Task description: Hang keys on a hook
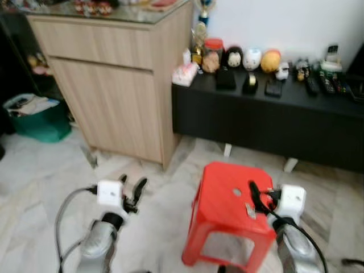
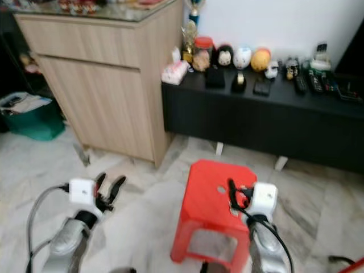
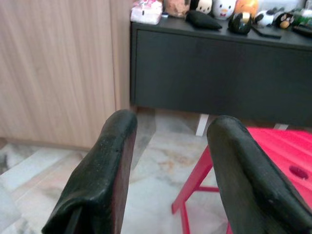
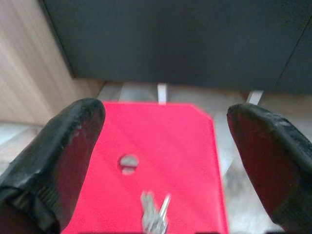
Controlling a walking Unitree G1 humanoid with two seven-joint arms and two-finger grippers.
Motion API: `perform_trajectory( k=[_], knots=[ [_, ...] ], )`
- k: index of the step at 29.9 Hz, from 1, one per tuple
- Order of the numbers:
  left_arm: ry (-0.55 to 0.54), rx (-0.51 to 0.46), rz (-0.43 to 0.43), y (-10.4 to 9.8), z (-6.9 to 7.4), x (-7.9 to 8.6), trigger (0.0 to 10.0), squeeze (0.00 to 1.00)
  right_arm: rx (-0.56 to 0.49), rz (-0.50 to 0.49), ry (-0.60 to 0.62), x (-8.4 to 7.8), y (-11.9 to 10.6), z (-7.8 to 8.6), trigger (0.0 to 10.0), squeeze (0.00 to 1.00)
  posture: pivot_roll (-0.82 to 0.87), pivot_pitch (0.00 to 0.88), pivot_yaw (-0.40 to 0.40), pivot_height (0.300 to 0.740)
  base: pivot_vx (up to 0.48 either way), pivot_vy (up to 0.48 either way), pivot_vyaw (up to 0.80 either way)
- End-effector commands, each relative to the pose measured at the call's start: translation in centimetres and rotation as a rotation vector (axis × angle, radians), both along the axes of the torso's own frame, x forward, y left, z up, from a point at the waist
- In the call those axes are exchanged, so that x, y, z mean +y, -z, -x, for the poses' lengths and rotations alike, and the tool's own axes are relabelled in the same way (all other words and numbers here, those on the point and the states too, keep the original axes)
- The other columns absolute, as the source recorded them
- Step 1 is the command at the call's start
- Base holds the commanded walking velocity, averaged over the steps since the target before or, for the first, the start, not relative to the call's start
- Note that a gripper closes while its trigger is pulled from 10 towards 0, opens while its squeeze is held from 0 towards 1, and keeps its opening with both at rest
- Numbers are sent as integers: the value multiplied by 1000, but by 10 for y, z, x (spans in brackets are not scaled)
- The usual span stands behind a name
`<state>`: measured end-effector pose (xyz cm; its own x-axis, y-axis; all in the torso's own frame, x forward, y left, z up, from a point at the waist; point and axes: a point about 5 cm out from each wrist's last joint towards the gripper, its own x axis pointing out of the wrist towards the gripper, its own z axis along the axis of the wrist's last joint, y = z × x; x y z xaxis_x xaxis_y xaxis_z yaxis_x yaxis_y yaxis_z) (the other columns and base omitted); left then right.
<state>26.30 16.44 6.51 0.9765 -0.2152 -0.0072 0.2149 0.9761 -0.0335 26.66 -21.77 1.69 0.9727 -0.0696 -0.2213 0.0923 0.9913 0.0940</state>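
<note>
A small bunch of silver keys [image 1: 249,211] lies on the near right part of a red plastic stool [image 1: 224,200]; the right wrist view shows the keys [image 4: 154,216] just below the stool's centre hole. My right gripper [image 1: 254,193] hovers over the stool's right side, open, with its fingers [image 4: 68,146] spread wide either side of the keys. My left gripper [image 1: 132,190] hangs open over the floor left of the stool, holding nothing. I can make out no hook.
A wooden cabinet [image 1: 114,79] stands at the back left. A low black console [image 1: 267,119] with toys and remotes runs along the wall behind the stool. A green bin [image 1: 37,116] sits at the far left. Marble floor [image 1: 40,182] lies around the stool.
</note>
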Motion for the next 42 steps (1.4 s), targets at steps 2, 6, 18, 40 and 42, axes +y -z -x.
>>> perform_trajectory(
  k=[2, 6, 18, 40, 42],
  knots=[
    [-23, 5, -19, 0, 1, 9, 10000, 0, -18, -4, -11, 7, -2, -4, 10000, 0, 5, 0, -41, 641, 285, 0, 0],
    [-23, 4, -19, 0, 1, 9, 10000, 0, -15, -4, -10, 7, -2, -3, 10000, 0, 4, 0, -39, 641, 249, 0, 0],
    [-21, 5, -18, 0, 1, 8, 10000, 0, -28, 39, -81, 16, -4, -4, 10000, 0, 1, 0, -37, 641, 0, 0, 0],
    [-4, 3, -5, 0, 1, 3, 10000, 0, -13, 80, -88, 13, -2, -2, 10000, 0, -8, 0, -38, 587, 0, 0, 0],
    [-2, 5, -6, 0, 1, 3, 10000, 0, -5, 76, -86, 13, -1, -2, 10000, 0, -8, 0, -39, 587, 0, 0, 0]
  ],
)
